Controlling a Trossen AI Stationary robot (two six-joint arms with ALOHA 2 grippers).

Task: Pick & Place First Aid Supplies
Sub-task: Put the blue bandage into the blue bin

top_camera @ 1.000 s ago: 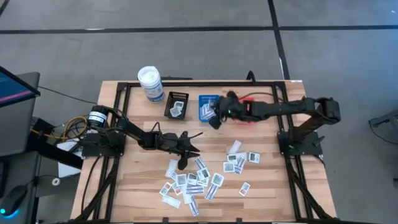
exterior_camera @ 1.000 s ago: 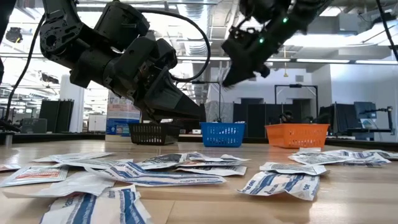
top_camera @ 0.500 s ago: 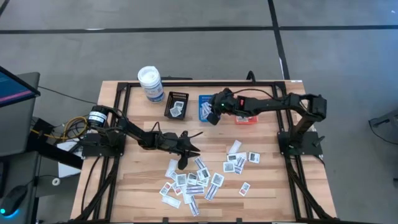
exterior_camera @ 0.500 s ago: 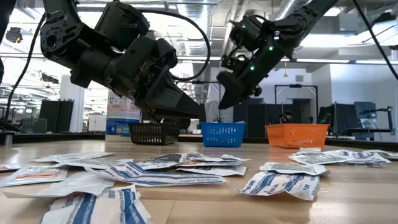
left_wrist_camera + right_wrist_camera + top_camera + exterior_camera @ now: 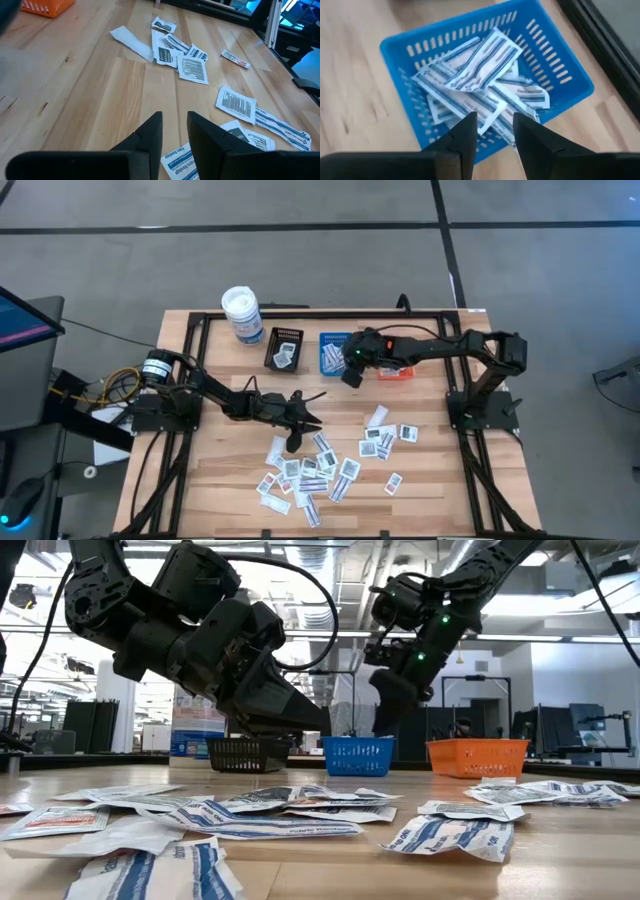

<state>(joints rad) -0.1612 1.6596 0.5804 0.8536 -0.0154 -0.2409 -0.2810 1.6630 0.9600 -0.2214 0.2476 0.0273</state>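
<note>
High view, left to right: the left pincer (image 5: 303, 420) hovers low over the desk (image 5: 420, 480), fingers slightly parted and empty, just beside the scattered first aid supplies (image 5: 320, 465). The right pincer (image 5: 350, 372) hangs over the blue tray (image 5: 560, 75), fingers apart, gripping nothing; packets (image 5: 480, 70) lie inside. To finish the drop cleanly, it should lift straight up before swinging away. Its arm slopes steeply down to the gripper.
</note>
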